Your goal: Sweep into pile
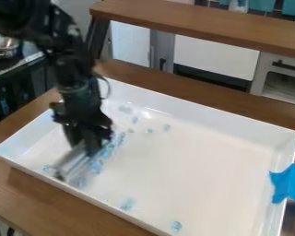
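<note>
Found the black two-finger claw (87, 146) over the left part of a white rectangular tray (180, 170) on the brown wooden worktop (48, 200), clenched on a blurred grey flat-looking tool (73, 163). Noted many small translucent blue pieces (96, 166) in a loose band beside it, others scattered far and near. Judged partly done; left to gather scattered pieces and tighten into one pile.

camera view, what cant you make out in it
All in the camera view:
- Gray piece at the tool: shape, blurred
- Blue bits: exact count, too small and partly blurred
- White tray: near corner, cut off by bottom edge
- Blue sheet: cut off by right edge
</note>
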